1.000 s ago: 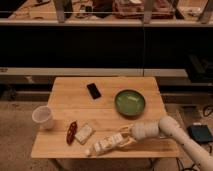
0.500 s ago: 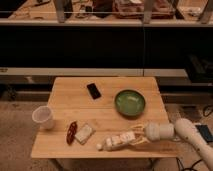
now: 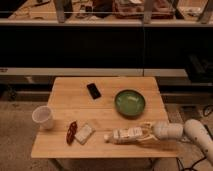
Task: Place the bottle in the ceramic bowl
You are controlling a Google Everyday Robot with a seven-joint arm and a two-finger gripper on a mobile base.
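Right now we see the pincer (image 3: 144, 133) low over the front-right part of the wooden surface (image 3: 75, 92), reaching in from the right on a pale arm (image 3: 197, 137), and it looks clamped on the right end of the bottle (image 3: 122, 135). The bottle lies approx. horizontal, its long axis running left-right, free end pointing left; we can't tell whether it rests on the surface or hangs just above it. Its label is pale w/ some darker print, too small for us to read, so no brand to give. The ceramic bowl (image 3: 130, 104), green w/ a darker rim, sits behind the bottle, near but apart from it, nothing inside. Left of the bottle's free end is a flat white packet (image 3: 84, 133), and just beside that a dark red slender object (image 3: 72, 132). A white cup (image 3: 43, 117) stands upright at the left edge. A flat black rectangular item (image 3: 93, 90) lies toward the back, left of the bowl.
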